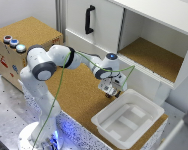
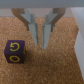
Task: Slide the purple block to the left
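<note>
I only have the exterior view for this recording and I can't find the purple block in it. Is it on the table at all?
Observer: Yes. The wrist view shows the block lying on the cork, close to the gripper.
Operator: Is the gripper holding it?
Observer: No. The block sits off to one side of the fingers, apart from them, and nothing is between them.
Operator: Are the fingers open?
Observer: They look partly open, with the tips well above the cork.
</note>
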`<state>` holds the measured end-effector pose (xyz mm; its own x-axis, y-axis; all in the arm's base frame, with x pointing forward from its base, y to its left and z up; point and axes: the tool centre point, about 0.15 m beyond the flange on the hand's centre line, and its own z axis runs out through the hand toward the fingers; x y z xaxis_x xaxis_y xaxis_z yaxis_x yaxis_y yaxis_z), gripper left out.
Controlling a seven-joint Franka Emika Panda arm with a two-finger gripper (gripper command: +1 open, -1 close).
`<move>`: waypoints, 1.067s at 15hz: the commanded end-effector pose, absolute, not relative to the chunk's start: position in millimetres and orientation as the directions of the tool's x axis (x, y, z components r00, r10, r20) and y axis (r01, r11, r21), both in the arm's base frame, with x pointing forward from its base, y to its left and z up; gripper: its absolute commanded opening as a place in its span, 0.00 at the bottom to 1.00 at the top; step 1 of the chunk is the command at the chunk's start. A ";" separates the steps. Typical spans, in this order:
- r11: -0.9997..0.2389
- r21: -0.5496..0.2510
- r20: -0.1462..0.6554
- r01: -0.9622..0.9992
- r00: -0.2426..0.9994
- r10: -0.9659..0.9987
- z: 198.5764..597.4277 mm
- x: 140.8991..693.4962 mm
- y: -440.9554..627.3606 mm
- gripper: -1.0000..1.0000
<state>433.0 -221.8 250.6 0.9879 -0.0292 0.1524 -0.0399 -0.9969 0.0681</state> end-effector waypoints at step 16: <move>-0.998 0.006 0.058 -0.063 0.996 -0.062 209.5 456.3 -170.3 0.00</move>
<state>440.6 -194.3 213.2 0.9952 -0.0356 0.0916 -0.0378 -0.9990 0.0225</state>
